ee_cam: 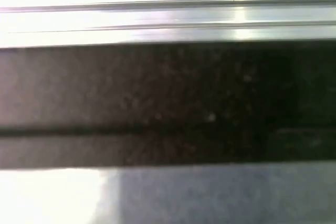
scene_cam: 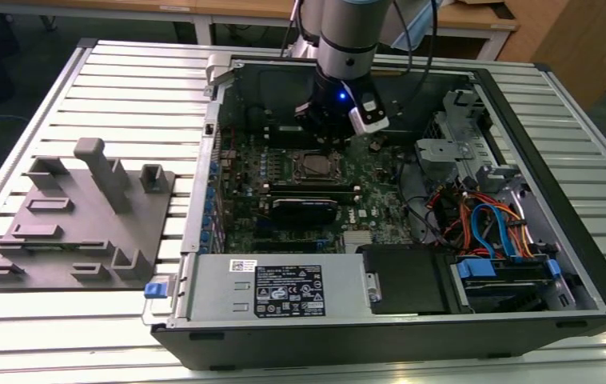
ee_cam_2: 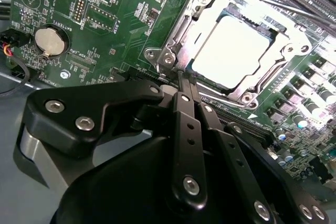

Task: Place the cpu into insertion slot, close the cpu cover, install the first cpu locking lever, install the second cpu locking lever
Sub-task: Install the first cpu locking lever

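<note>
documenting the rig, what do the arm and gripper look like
The arm is a silver-grey cylinder with a dark wrist, a blue light, a white block on its side and black cables. The gripper is matte black linkages with silver screws.

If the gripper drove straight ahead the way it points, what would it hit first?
Probably the cpu cover, its near edge just ahead of the gripper in the second wrist view; the cpu lies beyond. Depth is unclear.

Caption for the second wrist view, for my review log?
Shut gripper poised at the edge of the cpu cover, lowered around the seated cpu.
</note>
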